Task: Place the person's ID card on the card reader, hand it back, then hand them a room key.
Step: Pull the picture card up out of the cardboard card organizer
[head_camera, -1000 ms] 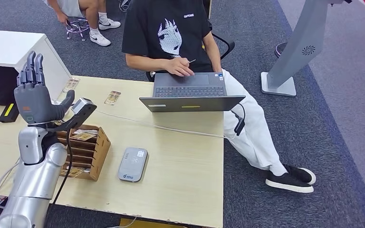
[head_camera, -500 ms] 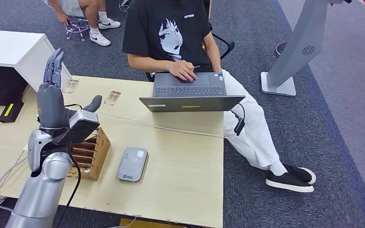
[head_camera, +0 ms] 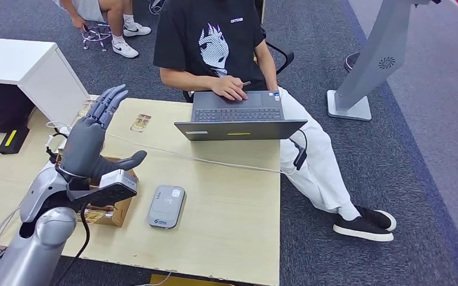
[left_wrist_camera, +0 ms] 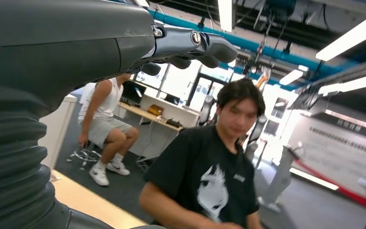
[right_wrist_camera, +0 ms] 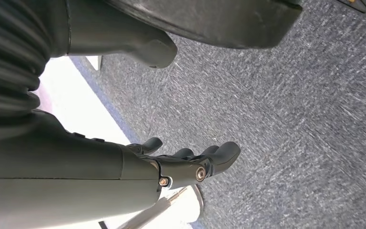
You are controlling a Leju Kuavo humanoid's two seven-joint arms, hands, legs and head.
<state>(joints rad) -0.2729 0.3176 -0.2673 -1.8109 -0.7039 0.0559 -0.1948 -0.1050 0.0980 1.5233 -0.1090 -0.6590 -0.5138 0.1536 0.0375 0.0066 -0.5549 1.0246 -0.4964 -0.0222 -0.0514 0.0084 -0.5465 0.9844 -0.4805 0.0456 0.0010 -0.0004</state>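
Note:
My left hand [head_camera: 95, 140] is raised above the table, palm down, fingers stretched toward the seated person [head_camera: 214, 42], thumb out to the side, nothing in it. In the left wrist view my left hand [left_wrist_camera: 124, 43] points at that person [left_wrist_camera: 214, 181]. The grey card reader [head_camera: 167, 205] lies flat on the table, just right of my left forearm. A brown cardboard rack [head_camera: 110, 205] of cards stands under my wrist. Two cards [head_camera: 141, 123] lie on the table's far side. My right hand [right_wrist_camera: 171, 171] hangs over grey carpet, its fingers slightly bent and holding nothing.
The person types on an open laptop [head_camera: 238, 116] at the table's far edge; a white cable [head_camera: 214, 161] crosses the wooden table [head_camera: 232, 226]. A white cabinet [head_camera: 30, 68] stands to the left. A grey stand base [head_camera: 358, 89] sits on the carpet to the right. Another person [head_camera: 104, 18] sits behind.
My left hand has tilted from upright to forward and up, fingers now reaching toward the person, and has shifted right over the card rack.

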